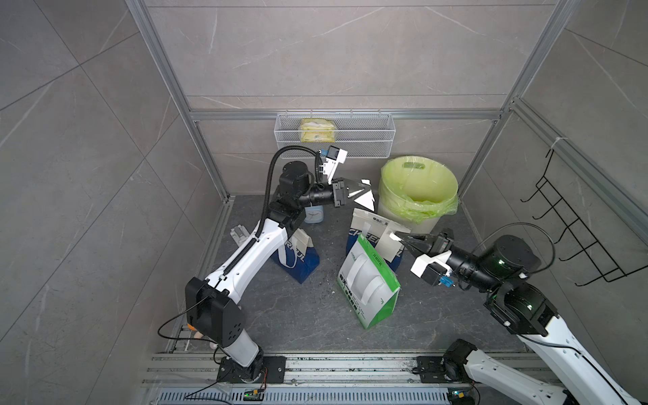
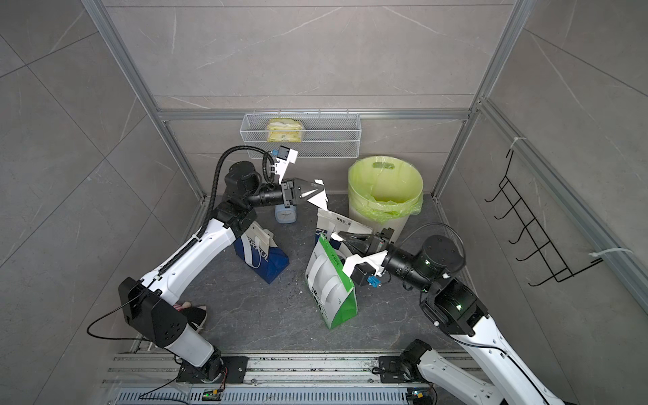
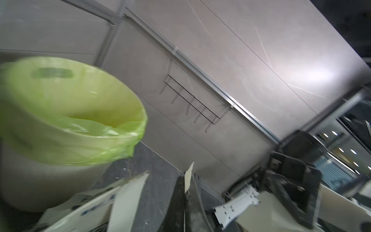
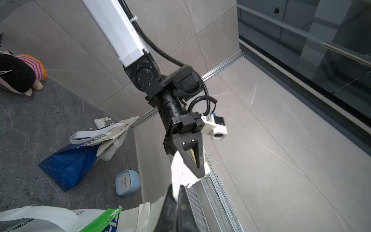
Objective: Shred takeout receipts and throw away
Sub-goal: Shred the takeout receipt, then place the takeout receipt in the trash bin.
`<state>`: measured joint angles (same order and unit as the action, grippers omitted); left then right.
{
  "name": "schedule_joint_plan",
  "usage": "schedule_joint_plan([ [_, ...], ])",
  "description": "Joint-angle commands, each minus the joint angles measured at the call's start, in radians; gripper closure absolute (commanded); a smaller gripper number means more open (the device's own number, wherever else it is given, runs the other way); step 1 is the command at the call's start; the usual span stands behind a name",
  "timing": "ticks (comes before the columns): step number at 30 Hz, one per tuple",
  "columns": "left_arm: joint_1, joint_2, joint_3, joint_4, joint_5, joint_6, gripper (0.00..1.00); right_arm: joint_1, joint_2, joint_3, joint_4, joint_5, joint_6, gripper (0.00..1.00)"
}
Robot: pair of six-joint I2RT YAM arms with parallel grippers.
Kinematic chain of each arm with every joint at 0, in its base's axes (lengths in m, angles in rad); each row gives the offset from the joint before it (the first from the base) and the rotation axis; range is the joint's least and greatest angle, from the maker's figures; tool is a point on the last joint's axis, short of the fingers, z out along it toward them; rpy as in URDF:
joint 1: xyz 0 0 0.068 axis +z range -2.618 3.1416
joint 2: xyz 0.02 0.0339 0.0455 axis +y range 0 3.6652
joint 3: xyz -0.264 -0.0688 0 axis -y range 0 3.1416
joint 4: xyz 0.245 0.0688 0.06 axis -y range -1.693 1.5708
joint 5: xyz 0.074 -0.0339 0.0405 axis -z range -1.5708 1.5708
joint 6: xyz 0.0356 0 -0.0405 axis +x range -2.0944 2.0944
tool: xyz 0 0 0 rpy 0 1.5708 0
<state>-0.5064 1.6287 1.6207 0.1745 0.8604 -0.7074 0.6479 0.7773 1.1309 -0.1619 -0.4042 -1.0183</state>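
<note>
Jaws both clamped: your left jaws grip a torn receipt piece (image 1: 366,201) near the bin (image 1: 420,171); your right jaws grip a second piece (image 1: 396,237).

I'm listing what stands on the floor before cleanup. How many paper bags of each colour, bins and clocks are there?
Blue-and-white paper bags: 2
Green-and-white paper bag: 1
Bin with green liner: 1
Pale blue clock: 1
Total: 5
</note>
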Motion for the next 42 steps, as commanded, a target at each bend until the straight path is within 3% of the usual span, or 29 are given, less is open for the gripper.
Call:
schedule_joint_plan([
  [1, -0.011, -0.014, -0.008, 0.069, -0.109, -0.064, 1.0, 0.004, -0.01, 0.0, -0.012, -0.013, 0.001, 1.0],
  [4, -0.013, -0.033, -0.025, 0.059, -0.159, -0.042, 1.0, 0.004, -0.006, -0.006, 0.011, 0.008, 0.05, 1.0],
  [6, -0.018, -0.045, -0.018, 0.002, -0.219, -0.016, 1.0, 0.004, -0.002, -0.011, 0.075, 0.092, 0.159, 1.0],
  [12, -0.138, -0.037, 0.004, -0.031, -0.408, 0.068, 1.0, 0.004, 0.103, 0.111, 0.035, 0.554, 0.608, 1.0],
  [15, -0.184, 0.04, 0.096, -0.051, -0.463, 0.071, 1.0, -0.003, 0.195, 0.182, -0.022, 0.822, 0.743, 1.0],
  [17, -0.198, 0.109, 0.171, -0.052, -0.472, 0.043, 1.0, -0.049, 0.255, 0.228, -0.065, 0.907, 0.827, 1.0],
  [20, -0.221, 0.217, 0.292, -0.055, -0.51, 0.038, 1.0, -0.177, 0.328, 0.308, -0.161, 0.845, 0.996, 1.0],
  [30, -0.263, 0.603, 0.756, -0.104, -0.624, 0.038, 1.0, -0.514, 0.581, 0.437, -0.179, 0.553, 1.258, 1.0],
  [34, -0.283, 0.729, 0.921, -0.153, -0.688, 0.099, 1.0, -0.58, 0.674, 0.47, -0.167, 0.479, 1.322, 1.0],
  [37, -0.291, 0.766, 0.955, -0.166, -0.743, 0.167, 1.0, -0.594, 0.717, 0.485, -0.177, 0.463, 1.326, 0.81],
  [39, -0.294, 0.773, 0.951, -0.173, -0.786, 0.216, 0.8, -0.598, 0.727, 0.482, -0.176, 0.453, 1.322, 0.6],
  [42, -0.294, 0.783, 0.953, -0.183, -0.8, 0.245, 0.5, -0.603, 0.722, 0.47, -0.172, 0.456, 1.321, 0.41],
])
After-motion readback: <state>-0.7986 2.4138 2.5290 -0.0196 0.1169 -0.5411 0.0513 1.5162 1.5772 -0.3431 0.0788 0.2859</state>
